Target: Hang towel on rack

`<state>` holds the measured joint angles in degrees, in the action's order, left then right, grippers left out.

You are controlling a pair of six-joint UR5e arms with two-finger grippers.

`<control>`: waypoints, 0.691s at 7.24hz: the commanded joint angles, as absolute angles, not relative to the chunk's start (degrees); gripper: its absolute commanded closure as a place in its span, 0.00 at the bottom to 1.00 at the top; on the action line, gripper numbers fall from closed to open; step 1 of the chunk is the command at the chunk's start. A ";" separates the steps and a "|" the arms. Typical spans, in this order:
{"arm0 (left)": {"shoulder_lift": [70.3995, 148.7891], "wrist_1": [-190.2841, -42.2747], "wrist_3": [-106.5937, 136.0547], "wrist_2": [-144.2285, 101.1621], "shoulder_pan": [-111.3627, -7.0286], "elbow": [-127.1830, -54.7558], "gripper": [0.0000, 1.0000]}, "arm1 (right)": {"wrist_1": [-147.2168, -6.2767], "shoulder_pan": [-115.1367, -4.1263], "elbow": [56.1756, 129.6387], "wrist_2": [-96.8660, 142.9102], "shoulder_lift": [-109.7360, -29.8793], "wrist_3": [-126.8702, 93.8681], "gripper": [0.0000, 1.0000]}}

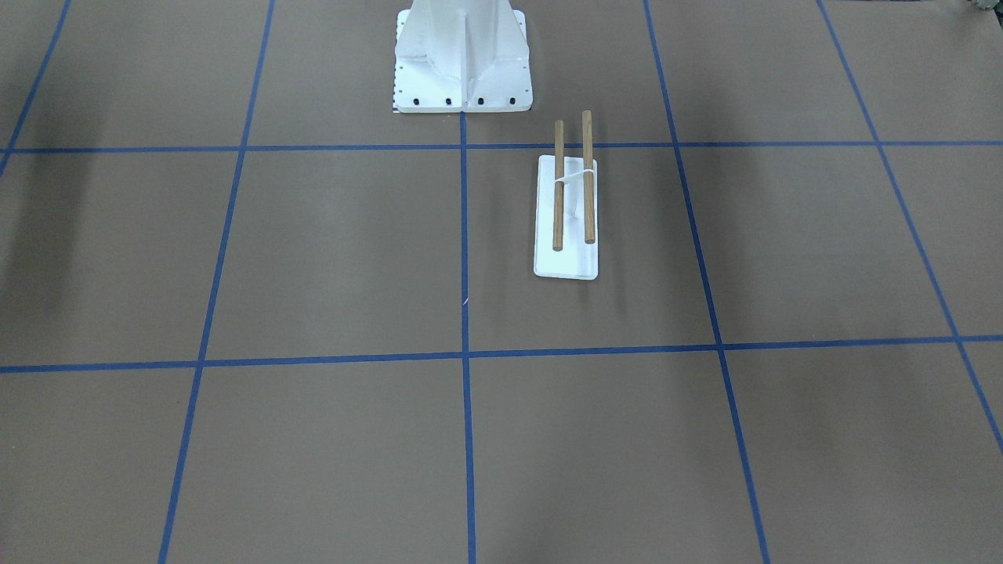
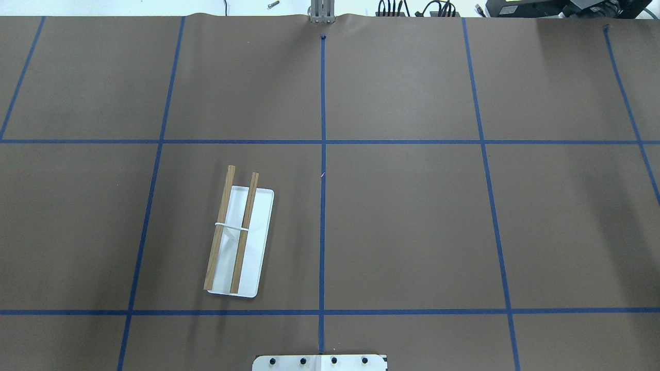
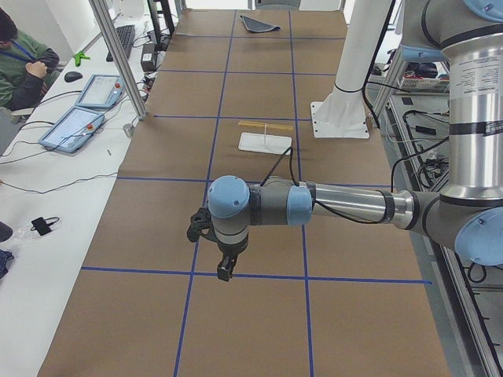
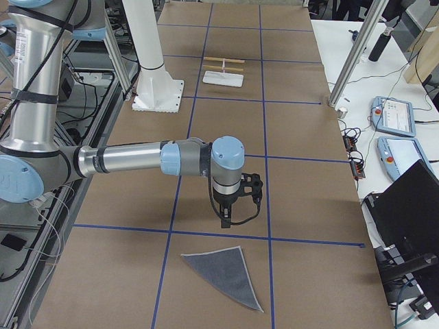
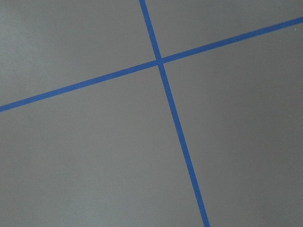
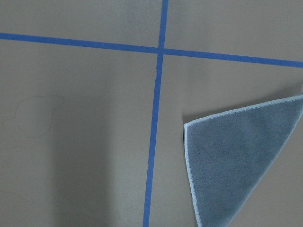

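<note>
Right end of the bench (image 4: 309, 205), nearest: towel (image 4: 226, 273) lies flat as a triangle, grey face up. The right wrist view cuts it off at the frame edge. Just beyond, the right tool (image 4: 225, 221) hangs pointing down near a blue tape line (image 4: 309, 240), apart from the cloth. It is too small to tell its opening, but it holds nothing. Farther on, the rack (image 2: 260, 242) stands near the pedestal (image 4: 156, 96). At the far end is the left tool (image 3: 224, 271); its opening cannot be told either, but it is empty too.

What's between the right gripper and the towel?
Only brown table paper and one blue tape line separate the right gripper from the dark grey cloth towel, exterior right view.
</note>
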<state>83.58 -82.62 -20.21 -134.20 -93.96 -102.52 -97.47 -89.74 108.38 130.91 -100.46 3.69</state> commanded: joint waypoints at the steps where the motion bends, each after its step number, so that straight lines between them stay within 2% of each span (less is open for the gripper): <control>1: 83.50 -83.14 -20.30 -134.21 -93.87 -103.00 0.02 | -97.47 -89.74 108.46 130.96 -100.46 3.69 0.00; 5: 85.50 -83.14 -20.13 -133.86 -93.87 -108.19 0.02 | -97.47 -89.74 112.58 131.04 -99.93 3.78 0.00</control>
